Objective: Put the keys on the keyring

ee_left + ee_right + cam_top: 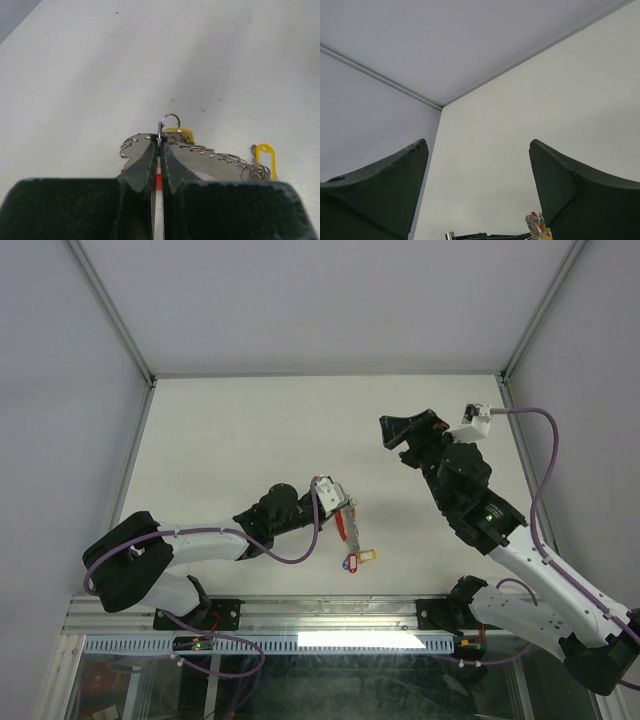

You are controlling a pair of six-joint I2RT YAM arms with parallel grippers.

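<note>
My left gripper (340, 505) is shut on the keyring (343, 525), whose red arc hangs down from its jaws toward the table's near edge. In the left wrist view the keyring (158, 179) shows edge-on as a thin silvery ring pinched between the fingertips (145, 162). The keys (352, 561) dangle at its lower end, with blue, red and yellow tags. Close up, silvery keys (215, 157), split rings and yellow tags (265, 155) lie just past the left gripper (159, 142). My right gripper (392, 435) is raised at the right, apart from the keys. It (477, 145) is open and holds nothing.
The white table (250, 440) is enclosed by grey walls and metal frame posts (110, 310). The right wrist view looks toward the back left corner (441, 106), with the key tags (538, 224) peeking in at its bottom edge.
</note>
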